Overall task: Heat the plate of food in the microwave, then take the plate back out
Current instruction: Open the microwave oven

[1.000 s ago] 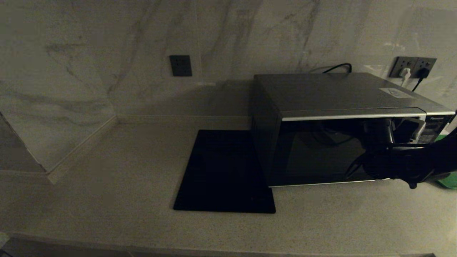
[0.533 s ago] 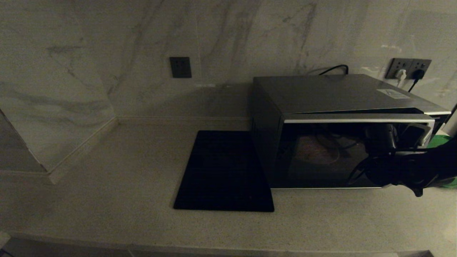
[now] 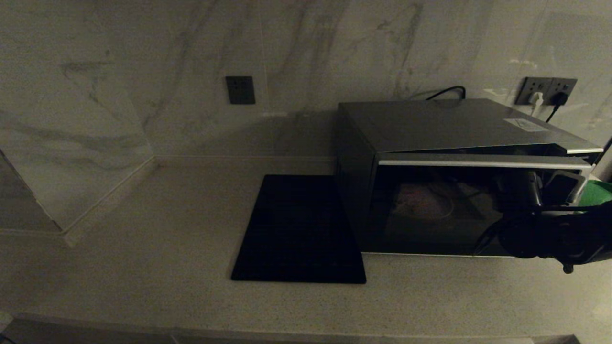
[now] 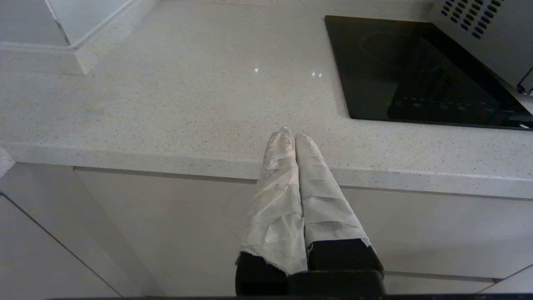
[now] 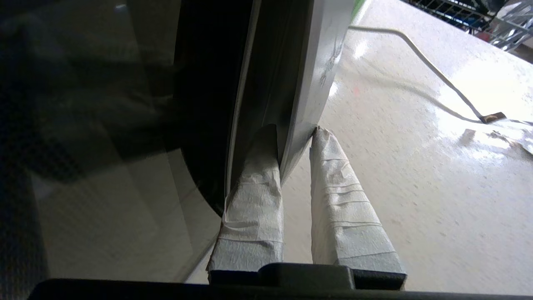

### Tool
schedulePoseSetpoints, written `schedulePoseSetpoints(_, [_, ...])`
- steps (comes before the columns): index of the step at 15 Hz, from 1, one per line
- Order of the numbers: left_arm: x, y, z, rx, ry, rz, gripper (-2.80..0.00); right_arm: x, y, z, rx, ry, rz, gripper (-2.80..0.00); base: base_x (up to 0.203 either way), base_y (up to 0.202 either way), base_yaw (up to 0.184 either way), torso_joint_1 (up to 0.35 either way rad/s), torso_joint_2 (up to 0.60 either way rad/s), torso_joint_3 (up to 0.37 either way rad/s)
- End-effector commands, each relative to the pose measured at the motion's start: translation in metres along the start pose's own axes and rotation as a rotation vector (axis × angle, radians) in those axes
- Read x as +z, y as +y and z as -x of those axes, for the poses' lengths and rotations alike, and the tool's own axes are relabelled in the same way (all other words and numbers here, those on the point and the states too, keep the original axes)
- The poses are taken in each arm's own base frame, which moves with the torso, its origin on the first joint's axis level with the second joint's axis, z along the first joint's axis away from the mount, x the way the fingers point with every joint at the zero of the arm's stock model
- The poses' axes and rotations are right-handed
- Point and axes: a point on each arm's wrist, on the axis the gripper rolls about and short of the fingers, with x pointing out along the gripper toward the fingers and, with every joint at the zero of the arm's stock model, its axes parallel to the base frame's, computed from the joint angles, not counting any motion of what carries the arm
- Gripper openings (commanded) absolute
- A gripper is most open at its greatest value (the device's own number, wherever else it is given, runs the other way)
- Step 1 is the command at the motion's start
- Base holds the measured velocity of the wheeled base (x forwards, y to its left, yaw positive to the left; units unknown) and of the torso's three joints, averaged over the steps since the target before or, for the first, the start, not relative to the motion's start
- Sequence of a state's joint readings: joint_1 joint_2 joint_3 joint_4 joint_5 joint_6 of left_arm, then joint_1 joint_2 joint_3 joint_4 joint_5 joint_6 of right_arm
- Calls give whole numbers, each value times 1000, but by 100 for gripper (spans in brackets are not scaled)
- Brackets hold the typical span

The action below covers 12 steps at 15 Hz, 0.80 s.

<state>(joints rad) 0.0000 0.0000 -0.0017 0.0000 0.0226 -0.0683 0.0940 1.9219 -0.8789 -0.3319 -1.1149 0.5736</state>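
The grey-silver microwave stands at the right of the counter, and its dark glass door is ajar at its right edge. Through the glass the plate of food shows dimly inside. My right gripper is shut on the door's handle, one taped finger on the inner side and one on the outer side. My right arm comes in low from the right, in front of the door. The left gripper is shut on nothing and parked at the counter's front edge.
A flat black glass cooktop lies just left of the microwave. A green tray shows behind the door's right end. Wall sockets with plugs sit behind, and a thin cable lies on the counter.
The microwave door has gone from shut to ajar at its right edge, with my right gripper coming back with it. The plate now shows through the glass.
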Motion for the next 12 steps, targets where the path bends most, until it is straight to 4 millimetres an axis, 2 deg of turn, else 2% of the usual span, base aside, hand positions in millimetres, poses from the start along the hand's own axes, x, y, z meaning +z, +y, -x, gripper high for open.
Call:
schedulePoseSetpoints(1, [0,0,0,0,0,1,-280,6,-14,11,19,-5,-20,-280,0,0,0,0,0,0])
schedulePoseSetpoints(5, [0,0,0,0,0,1,-280,7,-38,22,39,5,-21,-280,0,0,0,0,0,0])
schedulePoseSetpoints(12, [0,0,0,0,0,1,-280,4,-70,35,52,14,-15,-280,0,0,0,0,0,0])
